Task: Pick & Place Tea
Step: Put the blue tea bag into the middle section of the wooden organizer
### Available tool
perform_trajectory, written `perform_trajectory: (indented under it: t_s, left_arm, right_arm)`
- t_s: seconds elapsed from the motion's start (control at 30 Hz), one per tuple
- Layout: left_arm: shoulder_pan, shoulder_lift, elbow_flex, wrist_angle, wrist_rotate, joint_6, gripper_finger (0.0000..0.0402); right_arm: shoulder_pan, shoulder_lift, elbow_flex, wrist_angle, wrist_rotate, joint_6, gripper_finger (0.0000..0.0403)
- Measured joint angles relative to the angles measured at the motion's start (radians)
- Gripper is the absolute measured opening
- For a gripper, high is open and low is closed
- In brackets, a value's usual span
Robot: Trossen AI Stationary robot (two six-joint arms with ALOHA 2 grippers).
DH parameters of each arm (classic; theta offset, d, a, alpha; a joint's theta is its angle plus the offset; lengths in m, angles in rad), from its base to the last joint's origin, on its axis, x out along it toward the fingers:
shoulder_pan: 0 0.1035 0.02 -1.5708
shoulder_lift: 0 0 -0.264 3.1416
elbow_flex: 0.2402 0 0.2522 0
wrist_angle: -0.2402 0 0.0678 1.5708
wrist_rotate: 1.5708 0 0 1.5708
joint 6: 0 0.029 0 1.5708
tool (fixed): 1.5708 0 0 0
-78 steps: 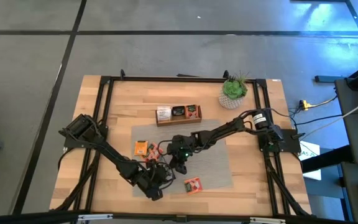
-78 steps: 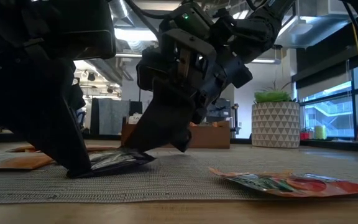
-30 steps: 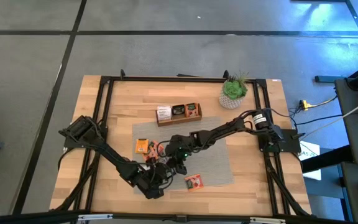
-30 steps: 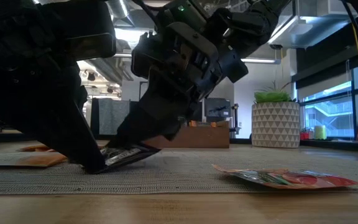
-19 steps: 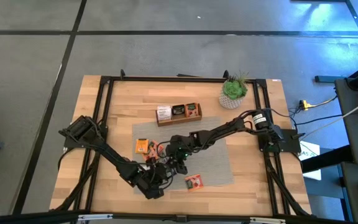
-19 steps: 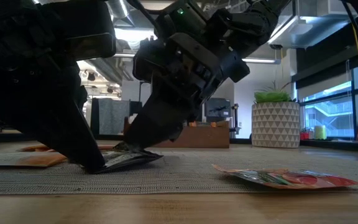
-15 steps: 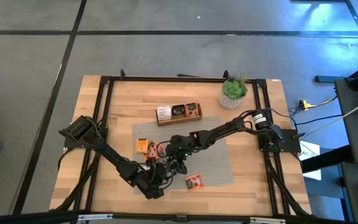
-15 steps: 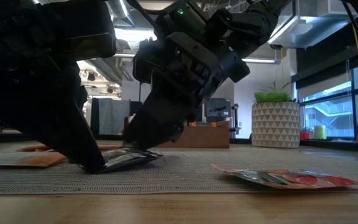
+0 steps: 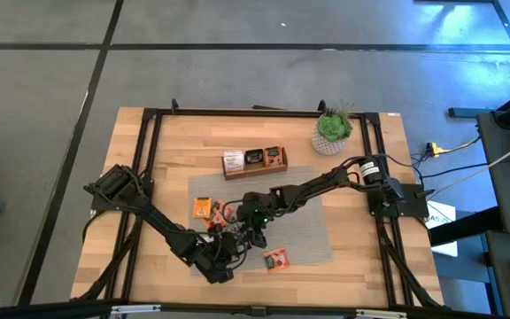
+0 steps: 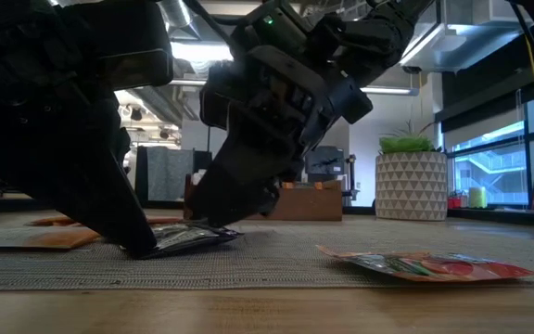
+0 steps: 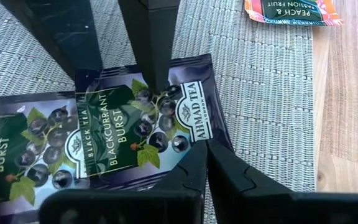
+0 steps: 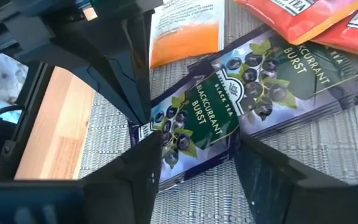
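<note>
The left tool (image 11: 205, 146) is pinching the edge of a blackcurrant tea sachet (image 11: 145, 127) lying on the grey mat (image 11: 260, 93). The right tool (image 12: 194, 140), spread, is straddling it. The high view is hiding this sachet beneath both arms.

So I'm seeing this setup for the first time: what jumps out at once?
Both dark arms crowd over one spot near the front of the grey mat. There the left gripper is shut on the edge of a black Blackcurrant Burst sachet, while the right gripper stands open astride the same sachet. Behind them sit a wooden tray with sachets in it and a potted plant.
</note>
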Motion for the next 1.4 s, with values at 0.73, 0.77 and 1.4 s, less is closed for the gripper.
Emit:
perform_trajectory:
  t_s: [0.73,0.77,1.4]
  left_arm:
    - [0.000,0.000,0.000,0.000,-0.002,0.000,0.0012]
    - [0.000,0.000,0.000,0.000,-0.002,0.000,0.0012]
    - [0.000,0.000,0.001,-0.004,-0.014,0.001,0.0010]
  right_arm:
    - [-0.002,0.000,0.000,-0.008,0.081,0.079,0.0083]
    - [-0.003,0.000,0.000,-0.008,0.081,0.079,0.0079]
    - [-0.013,0.000,-0.001,-0.009,0.048,0.053,0.0004]
